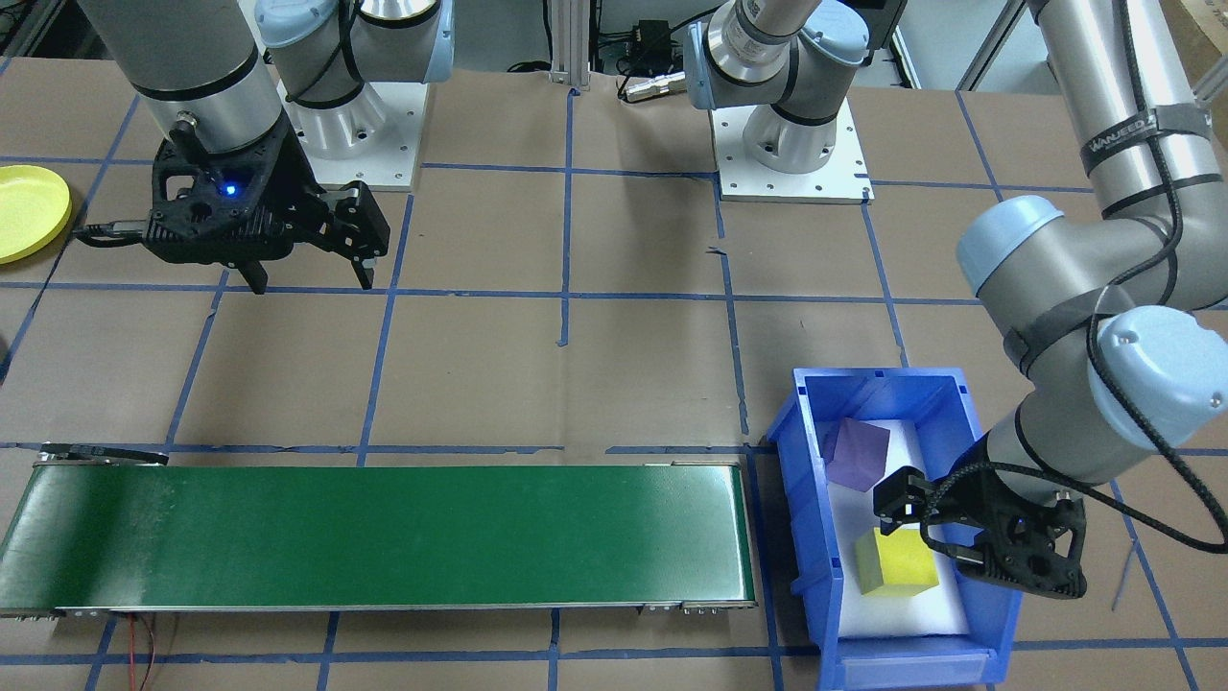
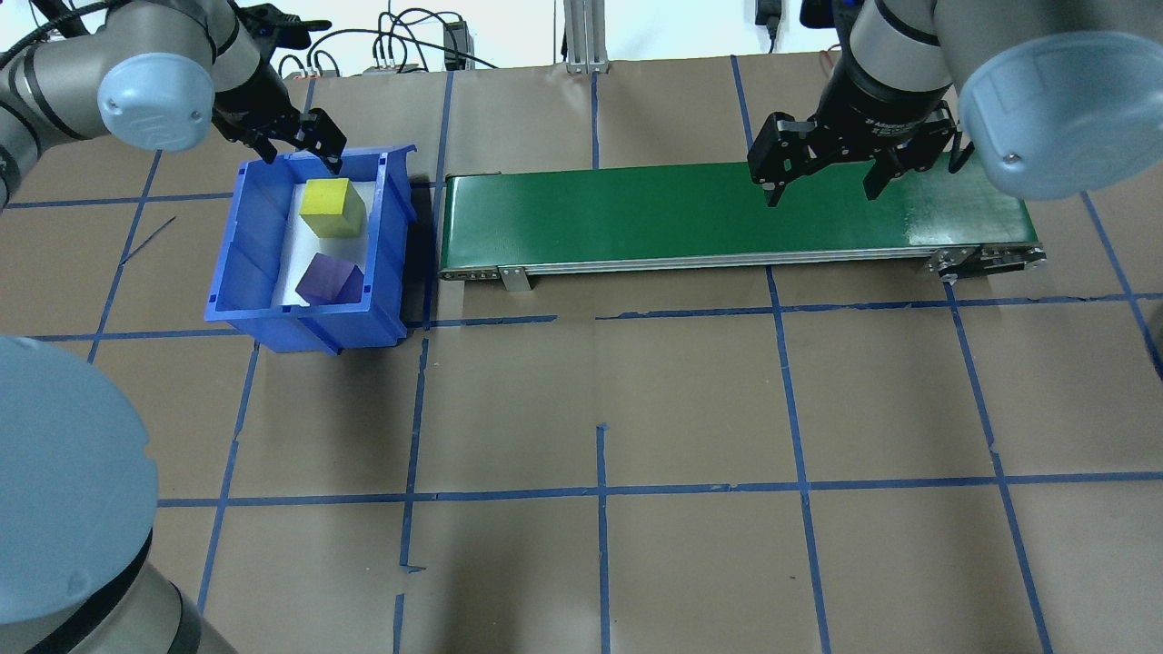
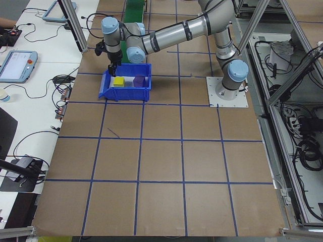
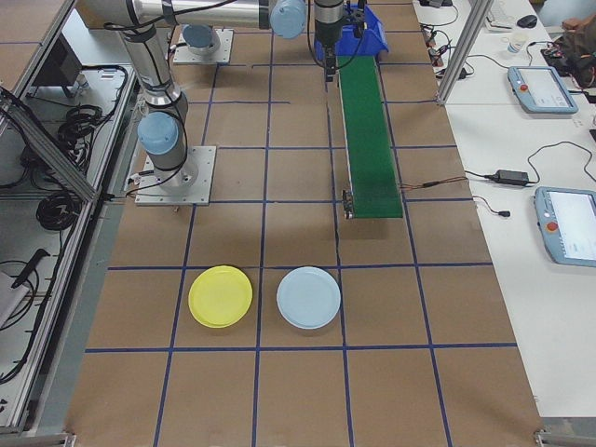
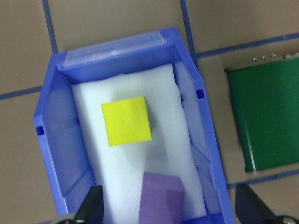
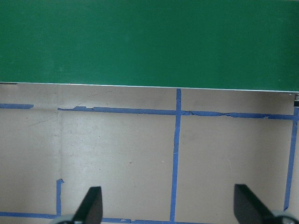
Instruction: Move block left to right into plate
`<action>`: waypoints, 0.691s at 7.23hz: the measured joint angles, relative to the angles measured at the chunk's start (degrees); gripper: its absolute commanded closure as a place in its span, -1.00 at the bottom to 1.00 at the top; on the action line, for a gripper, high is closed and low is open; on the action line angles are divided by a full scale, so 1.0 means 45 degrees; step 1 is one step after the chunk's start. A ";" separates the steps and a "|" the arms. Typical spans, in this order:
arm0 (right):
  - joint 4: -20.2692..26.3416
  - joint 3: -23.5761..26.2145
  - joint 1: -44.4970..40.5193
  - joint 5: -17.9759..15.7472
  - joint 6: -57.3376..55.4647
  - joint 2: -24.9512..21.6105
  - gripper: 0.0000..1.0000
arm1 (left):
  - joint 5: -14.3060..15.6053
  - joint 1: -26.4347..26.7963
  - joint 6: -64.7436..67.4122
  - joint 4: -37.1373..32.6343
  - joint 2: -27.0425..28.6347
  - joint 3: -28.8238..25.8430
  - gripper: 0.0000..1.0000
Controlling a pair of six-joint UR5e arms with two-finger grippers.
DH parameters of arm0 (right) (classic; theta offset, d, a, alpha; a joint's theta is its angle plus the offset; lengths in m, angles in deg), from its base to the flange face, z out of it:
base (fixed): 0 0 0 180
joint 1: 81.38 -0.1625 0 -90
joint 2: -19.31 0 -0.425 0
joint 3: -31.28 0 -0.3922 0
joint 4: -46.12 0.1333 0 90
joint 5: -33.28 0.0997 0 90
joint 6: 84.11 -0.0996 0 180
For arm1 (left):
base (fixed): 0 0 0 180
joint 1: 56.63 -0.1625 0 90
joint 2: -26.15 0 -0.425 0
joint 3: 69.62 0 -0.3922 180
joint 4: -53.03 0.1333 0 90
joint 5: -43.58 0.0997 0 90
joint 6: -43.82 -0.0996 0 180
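Note:
A yellow block (image 2: 332,207) and a purple block (image 2: 331,279) lie on white foam inside the blue bin (image 2: 236,236). My left gripper (image 2: 303,150) hangs open over the bin's far end, just beyond the yellow block (image 5: 127,121), with nothing between its fingers. In the left wrist view the purple block (image 5: 161,198) sits low between the two fingertips. My right gripper (image 2: 825,182) is open and empty above the table beside the green conveyor belt (image 2: 727,213). The yellow plate (image 4: 220,296) lies on the table on my right side, also seen as the yellow plate (image 1: 29,211).
A pale blue plate (image 4: 308,297) lies beside the yellow one. The conveyor belt (image 1: 384,533) runs from the bin toward my right. Brown paper with blue tape lines covers the table. Tablets and cables lie on side benches.

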 measured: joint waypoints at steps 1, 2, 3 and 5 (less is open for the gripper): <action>-0.0004 -0.0002 0.0000 0.0000 -0.0001 -0.0004 -1.00 | 0.0049 -0.0023 -0.0088 0.0396 0.0489 0.0108 -1.00; -0.0008 -0.0001 0.0000 0.0000 -0.0001 -0.0009 -1.00 | 0.0049 -0.0035 -0.0114 0.0700 0.0896 0.0213 -1.00; -0.0005 0.0002 0.0000 0.0000 -0.0001 -0.0010 -1.00 | 0.0046 -0.0041 -0.0121 0.0882 0.1202 0.0261 -0.47; -0.0001 0.0005 0.0000 0.0000 0.0007 -0.0001 -1.00 | 0.0039 -0.0038 -0.0135 0.1169 0.1465 0.0337 0.22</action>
